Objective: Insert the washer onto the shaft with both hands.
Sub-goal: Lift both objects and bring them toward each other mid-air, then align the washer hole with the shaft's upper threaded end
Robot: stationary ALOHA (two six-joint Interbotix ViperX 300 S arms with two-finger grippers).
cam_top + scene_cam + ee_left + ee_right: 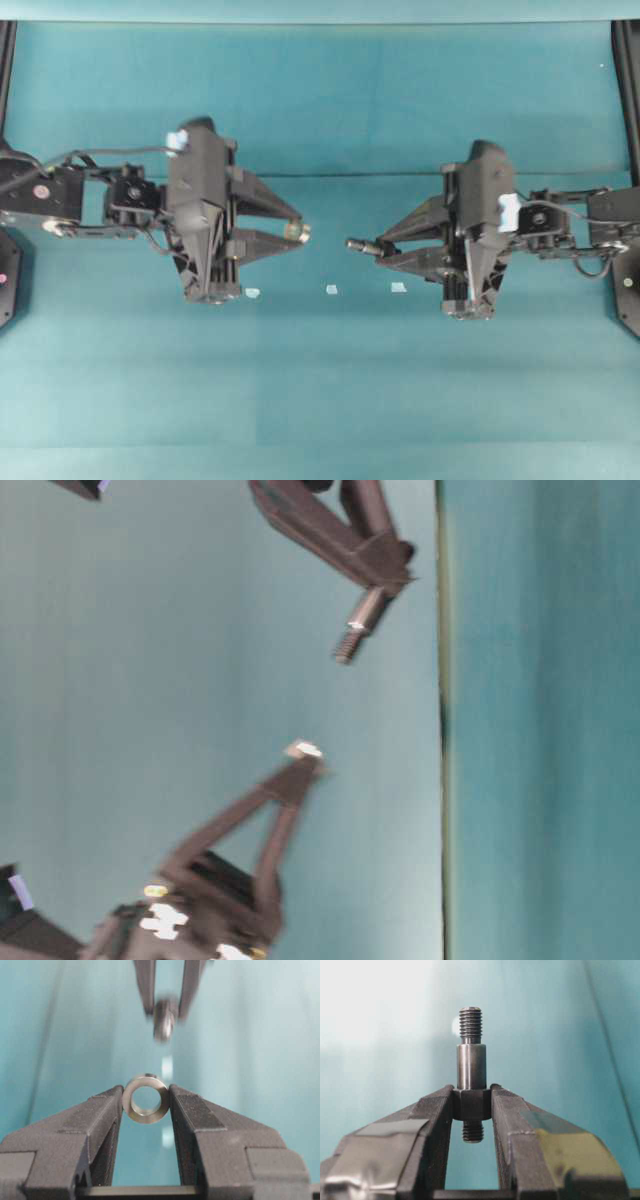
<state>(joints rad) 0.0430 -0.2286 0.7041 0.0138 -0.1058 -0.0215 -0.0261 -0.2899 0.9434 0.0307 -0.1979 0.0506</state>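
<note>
Currently, you have both parts lifted off the counter (320, 400) and facing each other near the centre of the overhead frame. The left gripper (300, 232) is clamped on the washer (297, 232), pinching its outer rim between the fingertips so that the bore stays clear; in the left wrist view the washer (146, 1098) shows its open hole straight toward the opposing part. The right gripper (378, 247) is clamped on the shaft (362, 245), gripping the wider middle section, which leaves one threaded end protruding past the fingertips toward the washer. This hold suits the insertion: free thread on one side, unobstructed bore on the other.

A clear gap separates the thread tip from the washer. In the overhead view the shaft sits slightly lower in the frame than the washer, so expect to correct alignment before closing the gap. Three pale scraps (331, 289) lie on the counter below the parts, apart from them. Open counter surrounds both grippers, well away from the frame edges.
</note>
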